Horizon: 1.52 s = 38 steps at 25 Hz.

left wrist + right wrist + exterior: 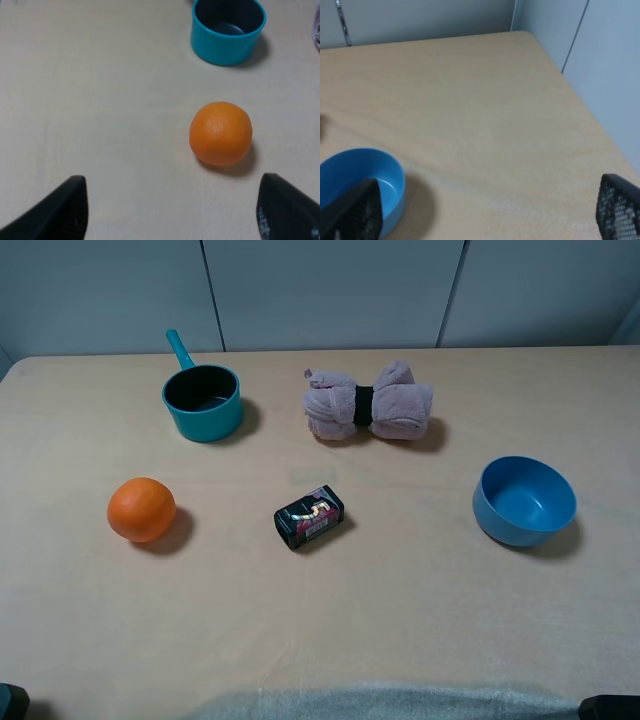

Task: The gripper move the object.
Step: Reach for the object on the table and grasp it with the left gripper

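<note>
Landmark: a small black printed box point(309, 517) is seen lying near the middle of the pale wooden table point(400, 620), turned at a slant.

Orange ball: the orange ball point(142, 509) is found resting on the table to the left of the black box, well apart from it and about level with it. Nothing is touching it.

Teal pot: a teal pot point(203, 400) with a dark inside is stood upright farther back than the black box and to its left. Its handle is pointed away toward the far edge.

Towel: a rolled pink towel point(369, 401), bound round its middle by a black band, is laid farther back than the black box and slightly to its right.

Blue bowl: a blue bowl point(524, 500) is set upright to the right of the black box, well apart from it.

Left gripper: the left gripper point(172, 207) is held with its two dark fingers spread wide and nothing gripped. In the left wrist view, the orange ball is seen ahead of the fingers and clear of them, with the teal pot beyond it.

Right gripper: the right gripper point(489, 212) is likewise spread wide, with nothing held. In the right wrist view the blue bowl is seen close by one finger; whether they touch cannot be told.
</note>
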Motion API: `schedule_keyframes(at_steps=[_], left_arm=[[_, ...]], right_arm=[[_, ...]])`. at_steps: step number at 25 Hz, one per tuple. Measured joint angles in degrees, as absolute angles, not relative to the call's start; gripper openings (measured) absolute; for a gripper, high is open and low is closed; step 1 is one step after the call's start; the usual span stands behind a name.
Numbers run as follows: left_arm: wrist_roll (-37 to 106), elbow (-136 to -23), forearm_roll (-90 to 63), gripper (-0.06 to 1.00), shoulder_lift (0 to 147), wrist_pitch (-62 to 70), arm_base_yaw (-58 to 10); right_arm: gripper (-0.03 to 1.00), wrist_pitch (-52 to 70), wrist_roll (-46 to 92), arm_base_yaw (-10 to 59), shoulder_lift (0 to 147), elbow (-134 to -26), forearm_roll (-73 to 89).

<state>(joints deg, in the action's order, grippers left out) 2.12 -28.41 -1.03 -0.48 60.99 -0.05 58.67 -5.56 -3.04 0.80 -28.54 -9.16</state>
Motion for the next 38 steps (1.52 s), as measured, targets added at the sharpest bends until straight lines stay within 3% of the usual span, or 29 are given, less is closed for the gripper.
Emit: schedule_keyframes(at_steps=[38], left_arm=[[2.12, -28.41, -1.03, 0.76, -0.48, 60.99, -0.05]], right_arm=[[0.65, 58.67, -5.56, -3.04, 0.8, -28.54, -9.16]])
